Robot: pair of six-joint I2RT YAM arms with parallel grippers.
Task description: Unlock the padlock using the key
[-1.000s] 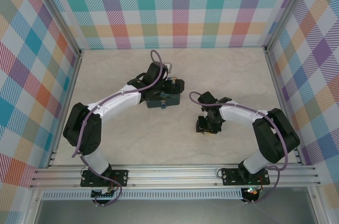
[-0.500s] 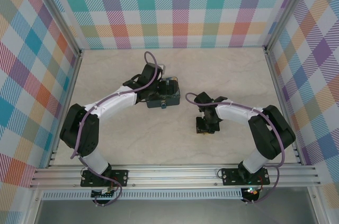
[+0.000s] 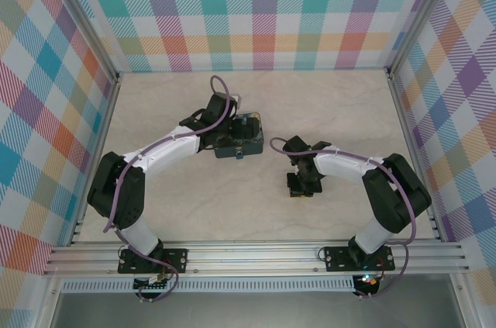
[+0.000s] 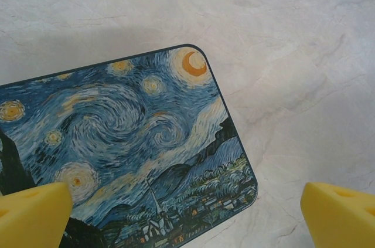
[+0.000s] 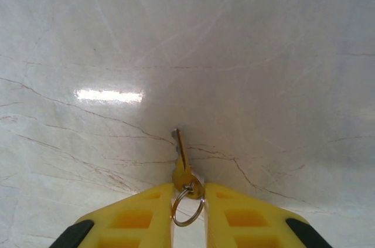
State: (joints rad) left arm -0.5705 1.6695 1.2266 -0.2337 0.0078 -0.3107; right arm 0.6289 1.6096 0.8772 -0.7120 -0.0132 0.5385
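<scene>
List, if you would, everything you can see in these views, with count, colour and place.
tin box: one, dark blue and yellow Starry Night print, on the table below the left gripper.
key: one, brass-coloured, head between the right gripper's fingers, blade toward the table.
key ring: one, silver, on the key's head.
table: one, pale marble pattern.
walls: three, pastel plaid, around the table.
frame rail: one, silver, near edge.
left gripper: one, yellow fingers, open above the tin box.
right gripper: one, yellow fingers, closing on the key.
</scene>
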